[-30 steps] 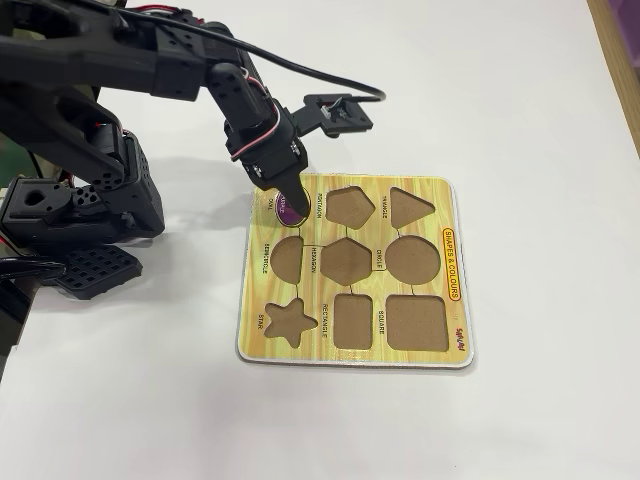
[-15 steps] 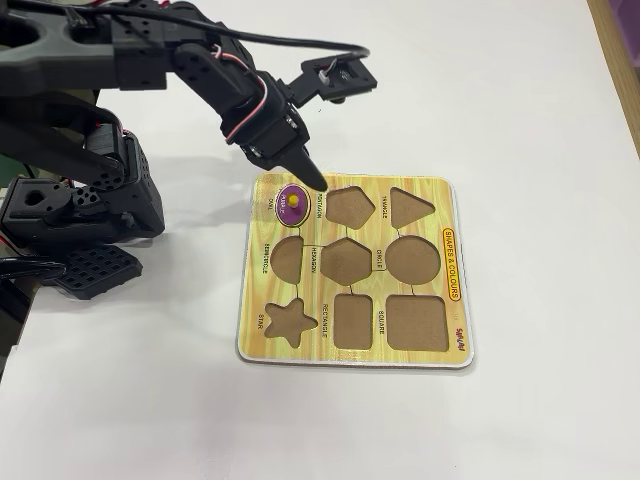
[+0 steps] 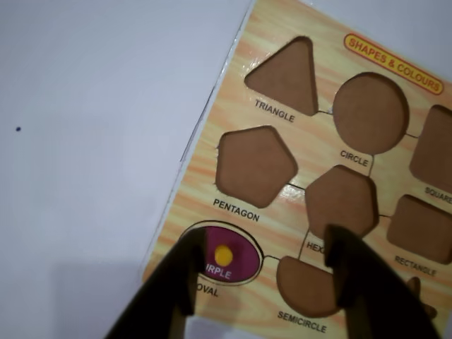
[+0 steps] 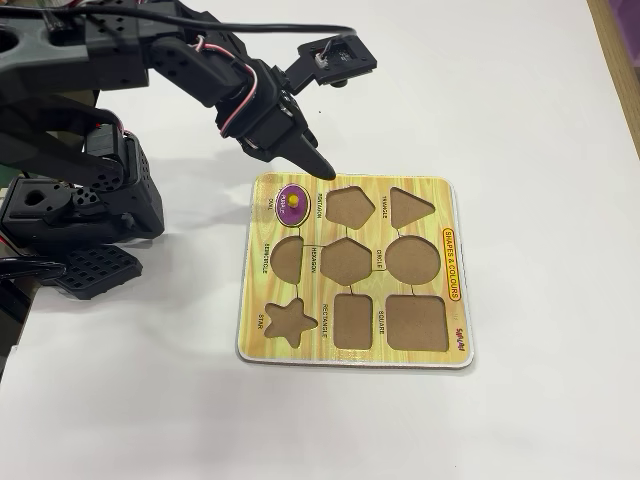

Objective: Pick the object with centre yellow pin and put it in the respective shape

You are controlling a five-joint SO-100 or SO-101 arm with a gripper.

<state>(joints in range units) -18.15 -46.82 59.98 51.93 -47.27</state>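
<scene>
The purple oval piece (image 3: 227, 260) with its yellow centre pin lies flat inside the oval cutout of the yellow shape board (image 3: 311, 141), just above the OVAL label (image 3: 208, 290). The piece fills the cutout and hides its floor. In the fixed view the piece (image 4: 292, 202) is in the board's (image 4: 440, 345) far left corner. My gripper (image 3: 263, 239) hangs open above the board and holds nothing. Its left finger overlaps the piece's left edge in the wrist view. In the fixed view the gripper (image 4: 314, 166) hovers just beyond the board's far edge, clear of the piece.
The board's other cutouts show bare brown floors, among them the pentagon (image 3: 256, 165), circle (image 3: 370, 113) and semicircle (image 3: 305, 284). The arm's black base (image 4: 80, 215) stands left of the board on the white table (image 4: 150, 400). A wooden strip (image 4: 622, 50) runs along the right edge.
The gripper was down on the purple piece in the oval cutout. It has since lifted and drawn back toward the board's far edge. The piece stays in the cutout.
</scene>
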